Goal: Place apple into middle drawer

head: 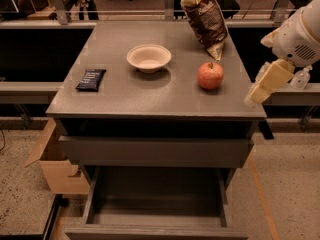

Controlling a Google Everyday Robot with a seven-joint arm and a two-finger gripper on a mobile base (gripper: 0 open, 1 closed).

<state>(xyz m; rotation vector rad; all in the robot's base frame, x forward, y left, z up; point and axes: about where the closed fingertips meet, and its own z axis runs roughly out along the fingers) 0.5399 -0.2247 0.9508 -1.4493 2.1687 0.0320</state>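
The red apple [210, 75] with yellowish patches stands on the right side of the grey cabinet top [150, 94]. The middle drawer [155, 196] is pulled out at the bottom of the view, and its flat floor is bare. My gripper [264, 85] is a pale cream part of the white arm. It hangs at the cabinet's right edge, to the right of the apple and slightly nearer the front. It does not touch the apple.
A pale bowl [148, 57] sits at the centre back, a dark snack packet [91, 79] at the left, and a chip bag [205, 18] leans behind the apple. The drawer above [155, 151] shows a tall flat front. A cardboard box [55, 166] stands on the floor at the left.
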